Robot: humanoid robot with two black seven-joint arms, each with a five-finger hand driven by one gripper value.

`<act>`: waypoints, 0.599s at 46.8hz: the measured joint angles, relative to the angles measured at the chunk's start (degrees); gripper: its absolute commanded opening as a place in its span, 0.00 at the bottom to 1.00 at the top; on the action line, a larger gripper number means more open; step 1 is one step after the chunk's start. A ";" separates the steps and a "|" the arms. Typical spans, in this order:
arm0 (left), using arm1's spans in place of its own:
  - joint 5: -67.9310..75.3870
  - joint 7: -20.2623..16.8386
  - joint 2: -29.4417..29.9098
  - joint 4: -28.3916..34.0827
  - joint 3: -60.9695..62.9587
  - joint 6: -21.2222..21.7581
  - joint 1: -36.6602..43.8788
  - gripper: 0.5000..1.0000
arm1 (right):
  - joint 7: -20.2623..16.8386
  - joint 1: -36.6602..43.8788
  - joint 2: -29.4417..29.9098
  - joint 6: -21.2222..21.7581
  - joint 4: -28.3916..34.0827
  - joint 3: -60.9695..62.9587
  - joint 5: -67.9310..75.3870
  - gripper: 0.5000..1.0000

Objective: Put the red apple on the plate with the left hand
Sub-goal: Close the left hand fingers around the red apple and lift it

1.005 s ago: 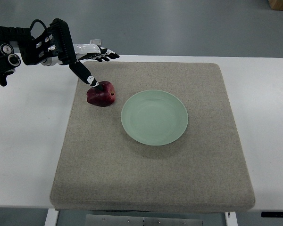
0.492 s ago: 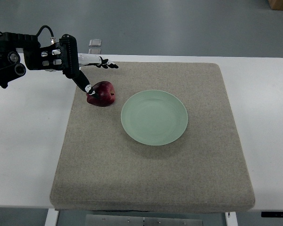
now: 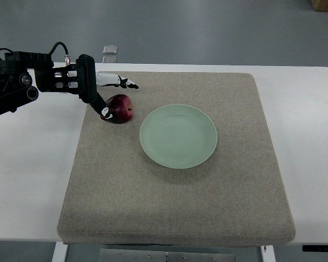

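A dark red apple lies on the grey mat, just left of the pale green plate. My left hand comes in from the left edge and sits over the apple's left and far side. Its thumb touches the apple's left side, and the other fingers stretch out beyond the apple, apart from it. The hand is open and does not enclose the apple. The plate holds nothing.
The mat covers most of a white table. A small clear object lies off the table's far edge. The right arm does not show.
My left hand has lowered and turned; the thumb slid down the apple's left side and the other fingers stayed beyond the apple. The apple has barely moved.
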 measured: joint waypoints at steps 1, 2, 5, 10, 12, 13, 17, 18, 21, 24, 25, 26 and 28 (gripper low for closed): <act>0.00 0.00 -0.09 0.20 0.00 0.06 0.05 0.99 | 0.00 0.00 0.00 0.00 0.00 0.00 0.00 0.93; 0.00 0.00 -0.21 0.33 0.00 0.10 0.11 0.98 | 0.00 0.00 0.00 0.00 0.00 0.00 0.00 0.93; -0.03 0.00 -0.59 0.45 -0.04 0.12 0.18 0.98 | 0.00 0.00 0.00 0.00 0.00 0.00 0.00 0.93; -0.04 0.00 -0.85 0.81 -0.10 0.21 0.18 0.98 | 0.00 0.00 0.00 0.00 0.00 0.00 0.00 0.93; -0.05 0.00 -0.90 0.83 -0.10 0.22 0.19 0.98 | 0.00 0.00 0.00 0.00 0.00 0.00 0.00 0.93; -0.05 0.00 -0.90 0.84 -0.10 0.22 0.19 0.98 | 0.00 0.00 0.00 0.00 0.00 0.00 0.00 0.93; -0.05 0.00 -0.91 0.97 -0.09 0.22 0.19 0.98 | 0.00 0.00 0.00 0.00 0.00 0.00 0.00 0.93; -0.05 0.00 -0.91 1.06 -0.09 0.22 0.20 0.98 | 0.00 0.00 0.00 0.00 0.00 0.00 0.00 0.93; -0.05 0.00 -0.91 1.51 -0.05 0.22 0.37 0.98 | 0.00 0.00 0.00 0.00 0.00 0.00 0.00 0.93; -0.05 0.00 -0.95 1.63 -0.01 0.22 0.75 0.98 | 0.00 0.00 0.00 0.00 0.00 0.00 0.00 0.93; -0.05 -0.01 -1.04 1.64 -0.01 0.22 0.79 0.97 | 0.00 0.00 0.00 0.00 0.00 -0.02 0.00 0.93; -0.05 -0.03 -1.14 1.65 -0.01 0.22 0.83 0.97 | 0.00 0.00 0.00 0.00 0.00 -0.02 0.00 0.93; -0.05 -0.06 -1.24 1.67 -0.01 0.22 0.90 0.97 | 0.00 0.00 0.00 0.00 0.00 -0.02 0.00 0.93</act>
